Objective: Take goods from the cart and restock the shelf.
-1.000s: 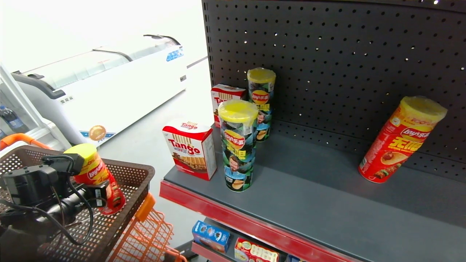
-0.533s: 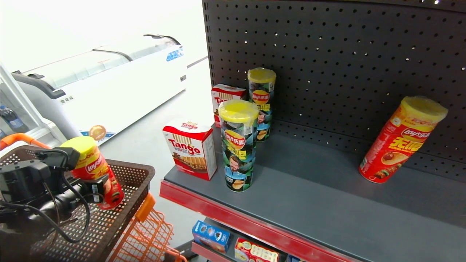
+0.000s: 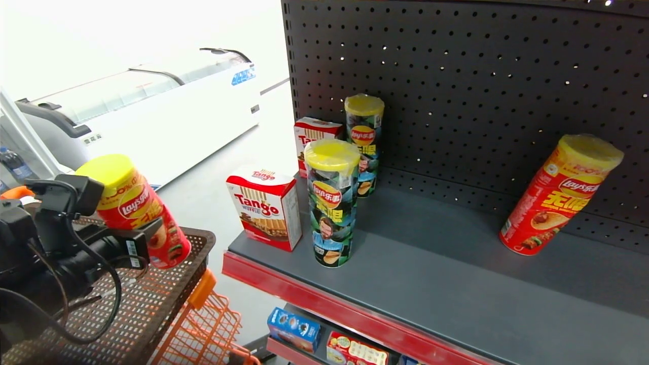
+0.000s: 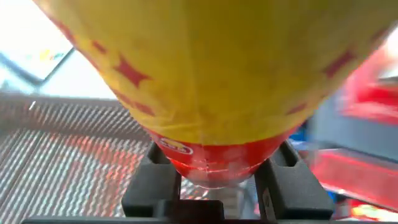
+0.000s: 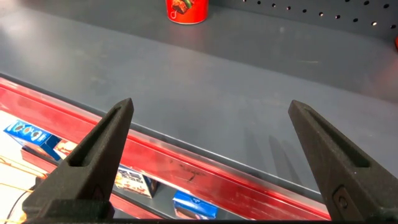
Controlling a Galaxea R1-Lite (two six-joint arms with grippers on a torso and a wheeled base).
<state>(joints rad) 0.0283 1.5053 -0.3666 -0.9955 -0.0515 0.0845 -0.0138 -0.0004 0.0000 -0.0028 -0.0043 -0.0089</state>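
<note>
The left claw (image 4: 217, 177) grips a red chips can (image 3: 133, 204) above the cart basket (image 3: 204, 239).
Its two fingers are closed on the lower part of the can, which is tilted, with its yellow lid up. The right claw (image 5: 211, 109) is wide open and holds nothing; it hangs over the front edge of the grey shelf (image 3: 431, 276). On this shelf stand two green cans (image 3: 332, 203) and two wafer boxes (image 3: 266, 208), and a second red can (image 3: 557, 197) stands near the pegboard (image 3: 481, 76).
</note>
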